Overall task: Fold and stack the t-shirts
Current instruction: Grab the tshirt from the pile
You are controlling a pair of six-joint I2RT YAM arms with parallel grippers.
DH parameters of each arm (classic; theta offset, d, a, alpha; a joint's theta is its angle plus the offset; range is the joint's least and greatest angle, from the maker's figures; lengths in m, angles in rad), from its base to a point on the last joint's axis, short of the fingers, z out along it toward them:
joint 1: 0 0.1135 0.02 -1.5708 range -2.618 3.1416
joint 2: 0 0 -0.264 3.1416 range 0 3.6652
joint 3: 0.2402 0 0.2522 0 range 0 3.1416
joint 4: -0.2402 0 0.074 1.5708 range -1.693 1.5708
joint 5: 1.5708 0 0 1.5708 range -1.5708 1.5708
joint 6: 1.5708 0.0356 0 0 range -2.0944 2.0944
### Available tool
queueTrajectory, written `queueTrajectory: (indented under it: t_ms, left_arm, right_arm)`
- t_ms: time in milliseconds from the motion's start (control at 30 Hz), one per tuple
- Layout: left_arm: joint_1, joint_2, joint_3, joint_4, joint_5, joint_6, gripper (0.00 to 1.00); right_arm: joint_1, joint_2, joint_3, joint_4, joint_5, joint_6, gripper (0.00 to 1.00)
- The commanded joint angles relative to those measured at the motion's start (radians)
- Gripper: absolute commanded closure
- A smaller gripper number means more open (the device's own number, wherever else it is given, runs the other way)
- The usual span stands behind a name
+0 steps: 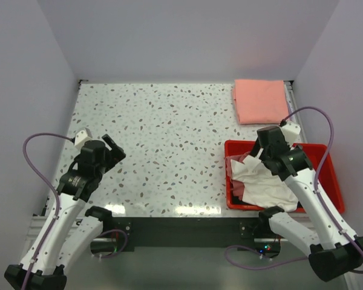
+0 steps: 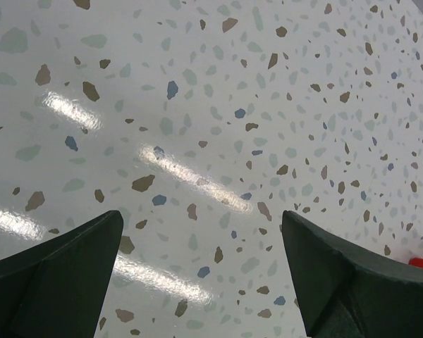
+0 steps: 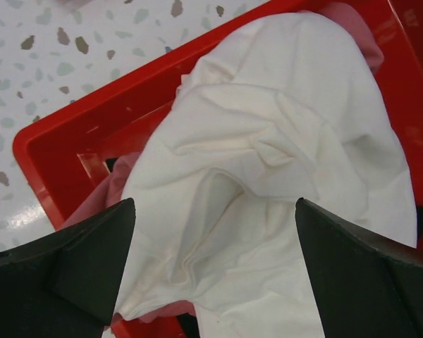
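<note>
Currently the right gripper (image 3: pixel 215 205) is spread wide and holds nothing, hanging just above the crumpled white t-shirt (image 3: pixel 268 127) in the red bin (image 3: pixel 63 141). A dusty-pink t-shirt (image 3: pixel 99 201) peeks out under it beside the left finger. Beyond the gripper, past the bin, a folded salmon-pink t-shirt (image 1: pixel 260 101) lies flat. The left gripper (image 2: pixel 201 215) is also spread and empty over the speckled table (image 2: pixel 197 84), well apart from the bin.

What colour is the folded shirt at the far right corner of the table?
The folded shirt is salmon pink; the top external view shows it best.
</note>
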Motion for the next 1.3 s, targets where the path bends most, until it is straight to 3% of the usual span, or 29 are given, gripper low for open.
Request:
queueTrajectory:
  t_ms: [0, 133, 333, 500, 567, 600, 700, 967, 1267]
  left_arm:
    - [0.004, 0.020, -0.004, 0.041, 0.014, 0.022, 0.00]
    - [0.004, 0.032, -0.002, 0.036, 0.014, 0.024, 0.00]
    - [0.004, 0.026, -0.005, 0.036, 0.010, 0.021, 0.00]
    - [0.004, 0.023, -0.002, 0.024, 0.002, 0.016, 0.00]
    - [0.004, 0.023, -0.002, 0.025, 0.004, 0.016, 0.00]
    - [0.004, 0.023, -0.002, 0.024, 0.004, 0.016, 0.00]
    - [0.004, 0.021, -0.001, 0.024, 0.004, 0.016, 0.00]
    - [0.004, 0.012, 0.001, 0.018, 0.005, 0.018, 0.00]
    - [0.004, 0.009, 0.001, 0.016, 0.005, 0.018, 0.00]
  right_arm:
    - [-0.057, -0.012, -0.025, -0.020, 0.034, 0.040, 0.02]
    - [-0.161, 0.023, -0.088, 0.069, -0.110, -0.052, 0.10]
    - [-0.167, 0.092, -0.120, 0.143, -0.175, -0.059, 0.23]
    - [-0.169, 0.084, -0.135, 0.164, -0.181, -0.061, 0.67]
    - [-0.169, 0.071, -0.135, 0.163, -0.169, -0.063, 0.78]
    - [-0.170, 0.065, -0.134, 0.161, -0.161, -0.063, 0.87]
    - [-0.169, 0.036, -0.131, 0.158, -0.155, -0.069, 1.00]
    - [-0.169, -0.064, -0.085, 0.155, -0.130, -0.089, 1.00]
    - [-0.169, -0.198, 0.098, 0.222, -0.159, -0.141, 1.00]
